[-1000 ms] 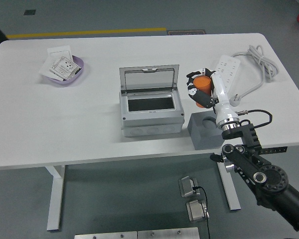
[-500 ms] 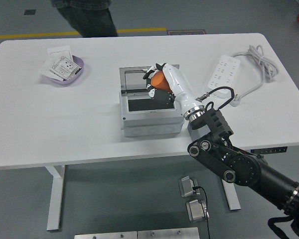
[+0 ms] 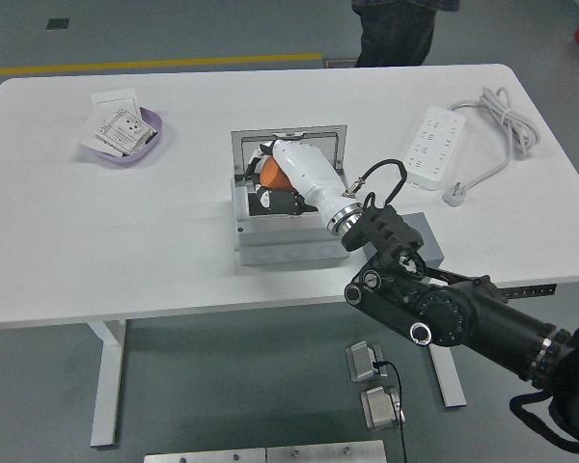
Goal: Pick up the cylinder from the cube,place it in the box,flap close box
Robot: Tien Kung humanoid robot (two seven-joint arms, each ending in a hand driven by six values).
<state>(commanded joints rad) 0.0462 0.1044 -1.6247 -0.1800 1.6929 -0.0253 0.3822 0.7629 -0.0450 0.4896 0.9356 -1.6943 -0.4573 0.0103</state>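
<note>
1. The orange cylinder (image 3: pixel 269 171) is wrapped in the fingers of the right robot hand (image 3: pixel 282 177), only its upper end showing past the white shell. It hangs over the open mouth of the grey box (image 3: pixel 291 241), not yet dropped; holding it there lines it up with the cavity below so a release should land it inside.

2. Beyond the robot hand, the box's lid (image 3: pixel 289 143) stands tilted back on the far side. That leaves the mouth clear from above and from the near-right, which is the side the forearm enters from.

3. Behind the wrist, to the right of the box, the grey cube (image 3: pixel 427 234) sits mostly hidden under the arm, its top empty of the cylinder.

4. Room: the box walls close in tight around the robot hand, so I judge a straight lift is the safest exit. The lid's free edge lies just past the fingertips, within reach for flapping shut.

5. Further off, the white power strip (image 3: pixel 431 147) lies to the right and a purple dish (image 3: pixel 147 145) well to the left on the tabletop (image 3: pixel 96 241); neither crowds the work. A person (image 3: pixel 394 24) stands at the far edge.
</note>
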